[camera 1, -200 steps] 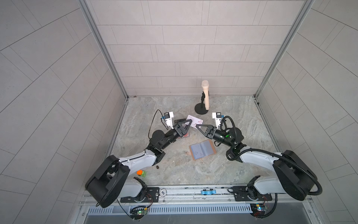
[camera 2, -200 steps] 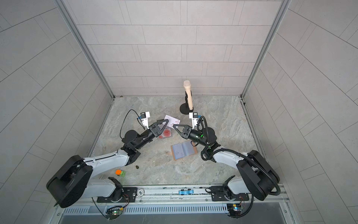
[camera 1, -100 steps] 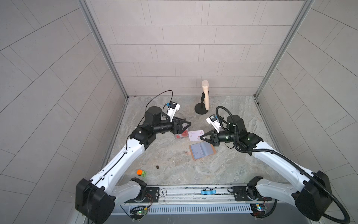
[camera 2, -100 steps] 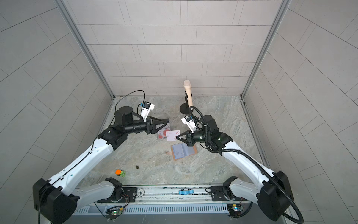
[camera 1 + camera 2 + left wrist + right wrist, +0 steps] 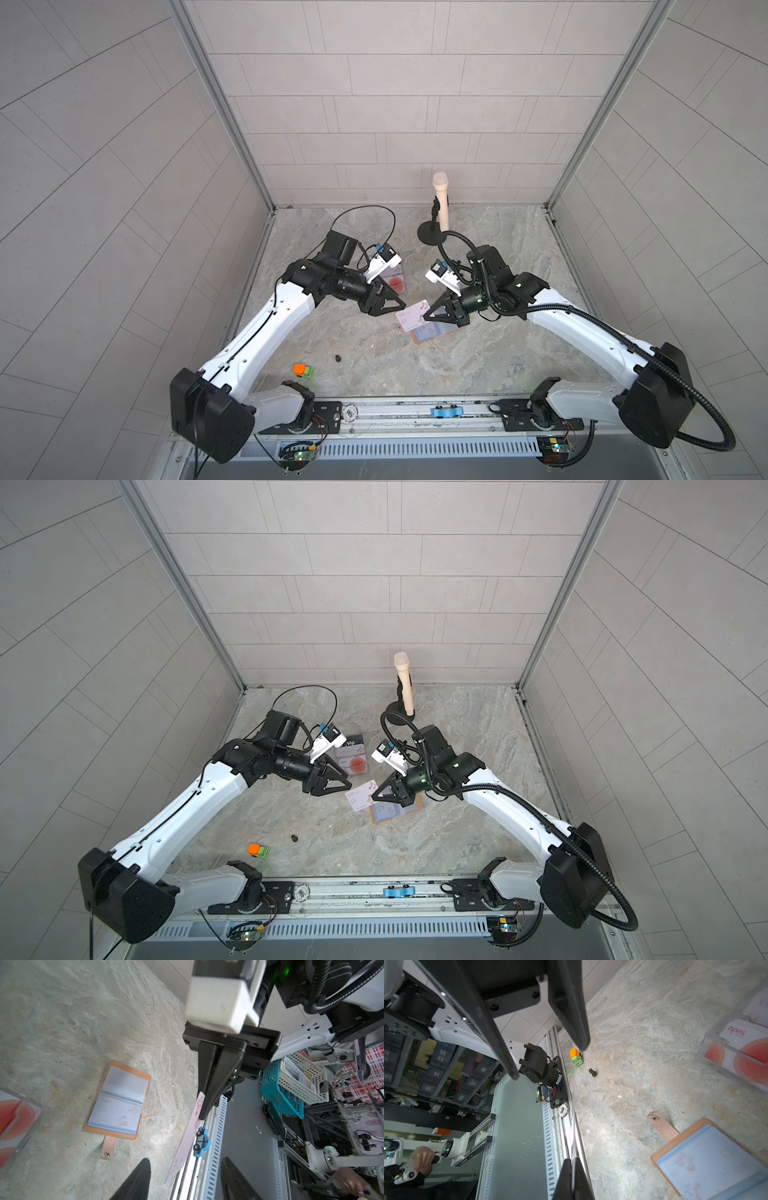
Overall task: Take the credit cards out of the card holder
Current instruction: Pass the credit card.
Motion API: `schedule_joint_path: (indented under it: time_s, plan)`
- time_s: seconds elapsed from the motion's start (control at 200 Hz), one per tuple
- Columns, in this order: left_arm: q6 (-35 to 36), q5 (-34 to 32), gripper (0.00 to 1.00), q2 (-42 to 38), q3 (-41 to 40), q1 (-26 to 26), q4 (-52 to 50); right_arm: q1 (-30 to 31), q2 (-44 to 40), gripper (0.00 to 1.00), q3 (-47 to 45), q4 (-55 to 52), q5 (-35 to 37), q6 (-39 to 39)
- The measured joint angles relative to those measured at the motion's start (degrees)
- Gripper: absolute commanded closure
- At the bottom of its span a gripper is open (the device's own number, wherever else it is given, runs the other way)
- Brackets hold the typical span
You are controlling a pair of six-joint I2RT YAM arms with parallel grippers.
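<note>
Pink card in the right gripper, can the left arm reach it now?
Probably yes: the left gripper is open, the free end of the pink card shows between its jaws, and nothing blocks it.

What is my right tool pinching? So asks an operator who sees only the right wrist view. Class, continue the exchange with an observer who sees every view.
Observer: A pale pink card with small marks. In both top views the right tool is shut on its edge.
Operator: Is it out of the card holder?
Observer: Yes. The left wrist view shows the card holder lying open on the table, apart from the raised card.
Operator: How near is the left tool?
Observer: The left tool is open. In its wrist view the card's free end sits roughly between its jaws, but I cannot tell whether they touch.
</note>
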Motion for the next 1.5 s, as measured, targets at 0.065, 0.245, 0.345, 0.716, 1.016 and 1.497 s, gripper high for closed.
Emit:
schedule_joint_path:
  time_s: [0.065,0.245,0.345,0.716,1.016,1.497]
  plan:
    - [0.9,1.0,0.46,0.0,0.0,0.0,-0.7,0.0,0.9,1.00,1.2,-1.4,-1.1,-1.6]
    - [3.7,3.6,0.48,0.0,0.0,-0.2,-2.8,0.4,5.7,1.00,4.6,-6.5,-4.7,-6.7]
    - [4.9,4.2,0.50,0.2,0.0,-0.3,-4.0,1.3,7.5,1.00,6.1,-8.5,-5.7,-8.7]
    - [6.2,4.0,0.58,1.2,-0.1,-1.1,-5.6,2.2,7.8,1.00,8.2,-9.8,-6.6,-10.5]
    - [6.6,4.1,0.78,1.9,-0.9,-3.0,-5.7,2.2,7.8,1.00,9.5,-9.3,-6.2,-10.2]
    - [6.1,4.2,0.96,1.8,-1.5,-3.0,-5.0,2.2,7.8,0.50,10.0,-8.7,-4.2,-9.0]
